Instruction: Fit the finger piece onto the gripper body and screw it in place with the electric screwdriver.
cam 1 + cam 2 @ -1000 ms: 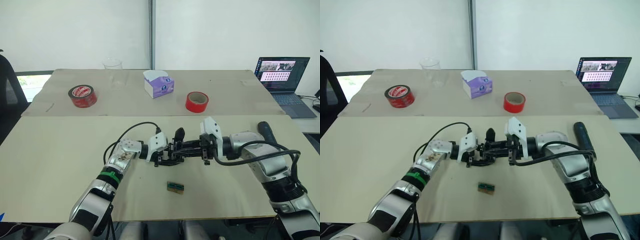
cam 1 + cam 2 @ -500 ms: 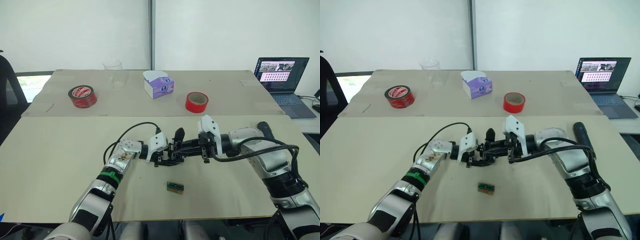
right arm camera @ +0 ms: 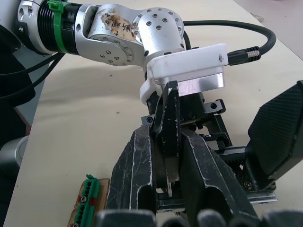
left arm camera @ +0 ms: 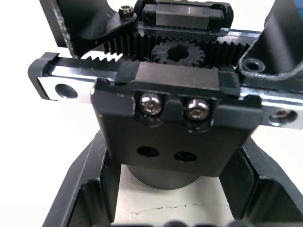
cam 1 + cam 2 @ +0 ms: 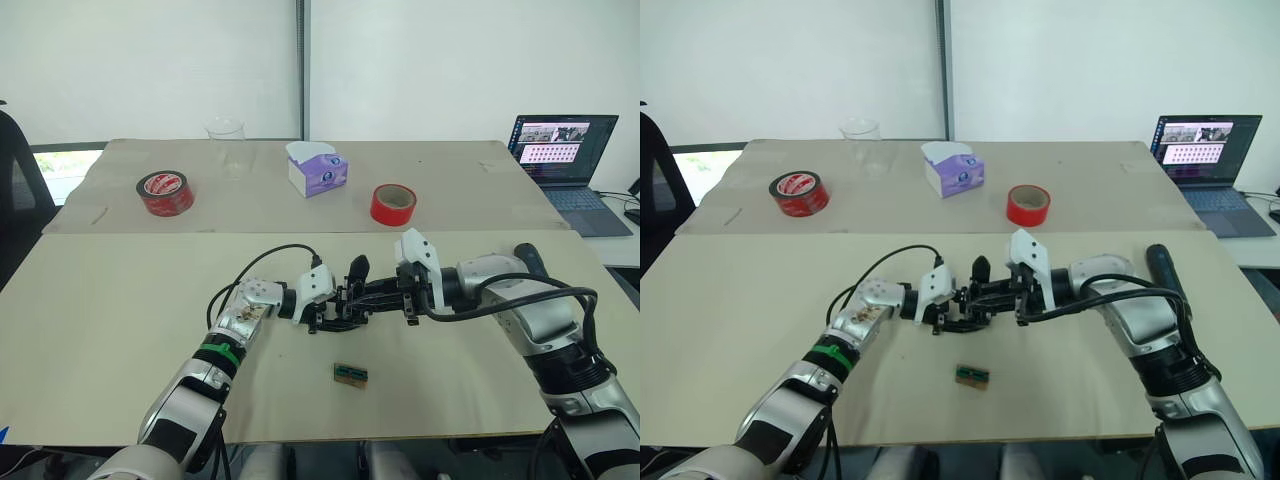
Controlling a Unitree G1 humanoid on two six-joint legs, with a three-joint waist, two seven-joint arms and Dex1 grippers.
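The left hand point(image 5: 330, 310) is clamping the gripper body point(image 4: 168, 123) on the table point(image 5: 120, 320) while the right hand point(image 3: 165, 189) is pinching the finger piece point(image 3: 169, 127), lengthwise and upright, against it.

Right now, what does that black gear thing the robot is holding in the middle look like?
The gripper body is a small black blocky part standing on the table, clamped between the left gripper's fingers. It looks like matte black metal or plastic. Across it run two toothed racks meshing with a small round gear, and two shiny screws sit on its front plate above two empty holes. One pointed black finger already sticks up. The right gripper presses the finger piece against it.
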